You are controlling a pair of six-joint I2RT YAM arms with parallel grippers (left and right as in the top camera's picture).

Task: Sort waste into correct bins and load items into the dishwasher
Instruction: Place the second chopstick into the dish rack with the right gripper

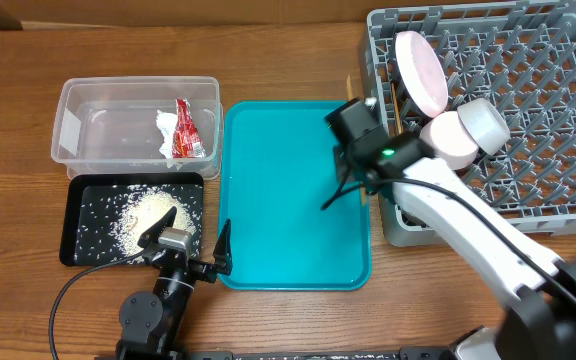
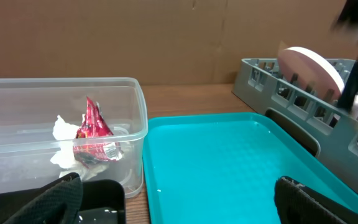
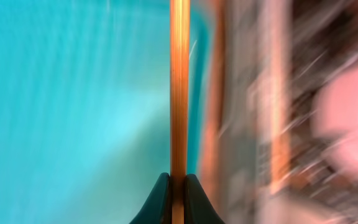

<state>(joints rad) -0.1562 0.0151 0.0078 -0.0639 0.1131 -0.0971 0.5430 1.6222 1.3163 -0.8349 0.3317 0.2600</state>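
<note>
My right gripper is shut on a thin wooden chopstick. In the overhead view it hangs over the teal tray's right edge beside the grey dish rack, with the chopstick's tip sticking out past it. The pink plate stands on edge in the rack, next to a pink-white bowl and the white cup. The red-and-white wrapper lies in the clear tub. Rice lies in the black tray. My left gripper is open and empty.
The teal serving tray lies between the bins and the rack. In the left wrist view the tub, the wrapper and the rack are ahead. The right wrist view is motion-blurred.
</note>
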